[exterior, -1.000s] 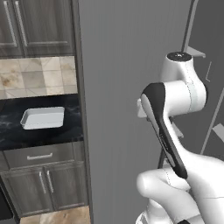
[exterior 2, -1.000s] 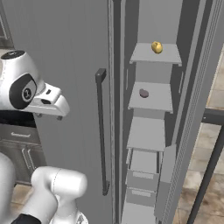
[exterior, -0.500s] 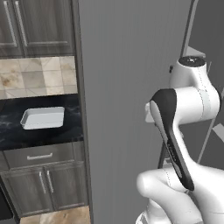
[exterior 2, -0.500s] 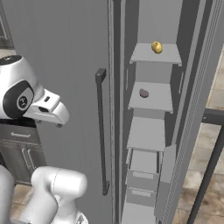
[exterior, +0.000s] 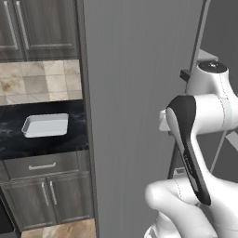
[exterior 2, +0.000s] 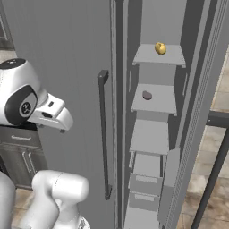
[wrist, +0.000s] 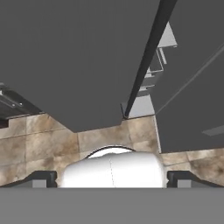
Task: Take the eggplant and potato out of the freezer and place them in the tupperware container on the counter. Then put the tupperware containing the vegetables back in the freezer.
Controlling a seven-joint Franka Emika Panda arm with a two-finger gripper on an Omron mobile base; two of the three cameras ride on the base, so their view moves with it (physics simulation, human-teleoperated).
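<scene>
Change: the arm is sinking lower against the freezer (exterior: 139, 93) front in the left base view than half a second and a second ago, and the hand is tipping further downward in the right base view; the scene behind is staying put, so the base is not driving.
Meaning: judged from this, the arm is repositioning before a reach into the open freezer; nothing is being carried and neither vegetable has been taken yet.
Counter (exterior: 14, 139): lying at far left, black with white veining, above grey wood-grain drawers.
Tupperware container (exterior: 45, 125): sitting flat on the counter, nothing inside it, well apart from the arm.
Freezer door: its ribbed face is standing beside the counter; in the right base view its dark bar handle (exterior 2: 103, 134) is running down the middle.
Gripper (wrist: 112, 178): pointing down at the floor, fingertips spread wide at both lower corners of the hand view, pinching nothing.
Eggplant (exterior 2: 147, 95): resting as a small dark lump on the second inner shelf, right of the handle.
Potato (exterior 2: 160, 48): sitting on the shelf above, yellow-tan, toward the back.
Room: beige tile is backing the counter; tan stone flooring is showing beneath the door edge in the hand view.
</scene>
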